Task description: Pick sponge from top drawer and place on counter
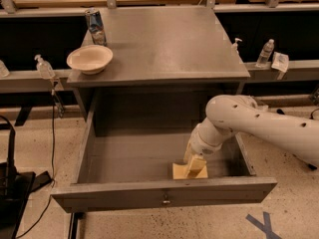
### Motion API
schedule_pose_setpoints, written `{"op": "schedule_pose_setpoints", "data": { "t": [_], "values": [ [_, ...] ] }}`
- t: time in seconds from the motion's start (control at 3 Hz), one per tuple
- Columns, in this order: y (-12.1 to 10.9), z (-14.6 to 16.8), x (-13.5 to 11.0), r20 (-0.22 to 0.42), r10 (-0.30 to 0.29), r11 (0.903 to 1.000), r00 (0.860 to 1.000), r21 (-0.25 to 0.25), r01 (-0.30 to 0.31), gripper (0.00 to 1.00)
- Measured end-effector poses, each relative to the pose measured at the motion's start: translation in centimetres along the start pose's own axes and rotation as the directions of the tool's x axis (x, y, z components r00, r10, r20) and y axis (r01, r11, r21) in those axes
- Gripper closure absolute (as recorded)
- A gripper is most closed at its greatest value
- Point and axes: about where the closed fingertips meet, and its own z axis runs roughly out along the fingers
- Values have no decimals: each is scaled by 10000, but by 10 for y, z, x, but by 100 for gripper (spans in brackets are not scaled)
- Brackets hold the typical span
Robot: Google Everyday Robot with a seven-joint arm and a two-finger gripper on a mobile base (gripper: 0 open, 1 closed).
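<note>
In the camera view we see the sponge [178, 171], a pale yellow, flat foam pad, lying on the floor of the open top drawer [124, 197], close behind its front panel and just right of the brass lock [165, 200]. The claw [195, 167] reaches down onto the sponge's middle; we cannot tell whether it is apart or clamped. On the dark grey bench [169, 44] above stand a cream bowl [89, 59] and a can [94, 26].
</note>
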Motion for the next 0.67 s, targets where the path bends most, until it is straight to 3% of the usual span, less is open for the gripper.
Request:
{"op": "schedule_pose_setpoints", "data": {
  "t": [0.67],
  "values": [
    [0,0,0,1,0,10000,10000,0,0,100]
  ]
}}
